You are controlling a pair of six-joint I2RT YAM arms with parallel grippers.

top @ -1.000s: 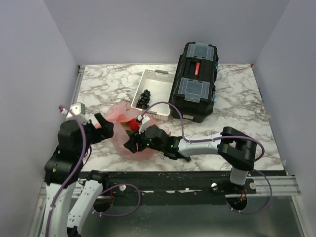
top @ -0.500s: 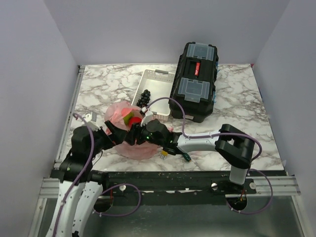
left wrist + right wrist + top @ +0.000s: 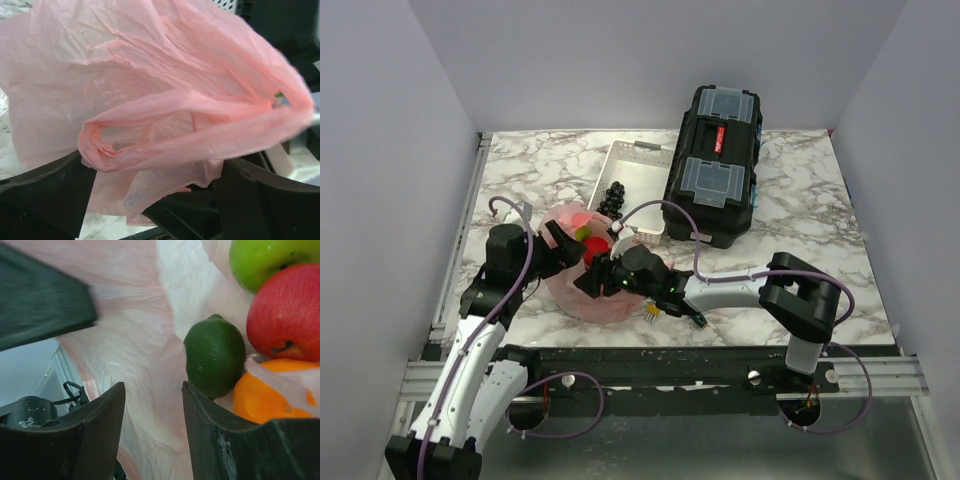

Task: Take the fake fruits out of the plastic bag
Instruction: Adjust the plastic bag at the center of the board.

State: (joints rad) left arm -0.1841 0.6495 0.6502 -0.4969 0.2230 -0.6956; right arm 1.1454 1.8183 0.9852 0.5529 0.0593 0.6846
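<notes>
Near the front left of the marble table (image 3: 520,170), the plastic bag (image 3: 582,302) sits as a crumpled pink mound between the two arms, just in front of the white tray (image 3: 625,152). From above, most of what it holds is hidden. Only a patch of red and a sliver of light green show at its mouth, and both grippers' tips are in plain view above the folds.

The left gripper (image 3: 155,172) is cut off by the bottom edge of its wrist view. Its jaws stand wide, and a rolled loop of bag lies across the gap; I cannot tell whether either finger presses on it. The right side of that view is blurred.

The right gripper (image 3: 152,390) reaches to the bag's mouth with its jaws partly apart. Only pink film shows behind the gap, and nothing is clamped. A dark blurred shape at the upper left of its view cannot be made out.

All four fake fruits (image 3: 280,325) lie inside the bag, glossy and packed together:
- The light yellow-green fruit (image 3: 265,260) is cut off by the top edge.
- The red fruit (image 3: 287,305) is cut off by the right edge and shows a dark stem mark.
- The dark green fruit (image 3: 215,355) has pebbled skin and sits just beside one finger.
- The orange fruit (image 3: 265,397) is partly covered by a strip of film.

The bag itself is thin, translucent and crinkled.
</notes>
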